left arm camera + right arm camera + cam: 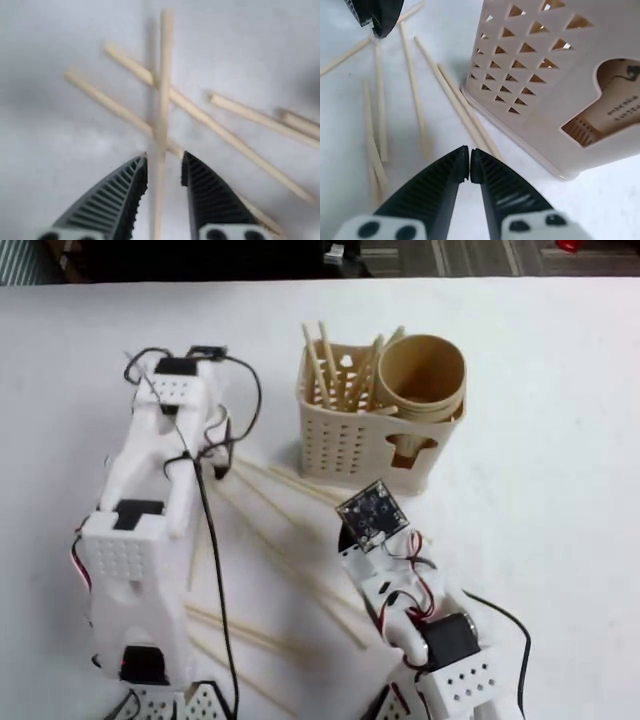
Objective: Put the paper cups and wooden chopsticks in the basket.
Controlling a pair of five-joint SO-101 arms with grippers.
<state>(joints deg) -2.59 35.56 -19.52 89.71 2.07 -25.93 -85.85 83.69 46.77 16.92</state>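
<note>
Loosely, pale slender wooden chopsticks [200, 116] lie crisscrossed.

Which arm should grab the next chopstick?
Left. The left gripper is open with a pale wooden chopstick between its jaws; the right gripper is shut, empty, beside the cream perforated plastic basket.

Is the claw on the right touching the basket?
Apart. The right wrist view shows bare table between the shut right claw and the basket.
</note>
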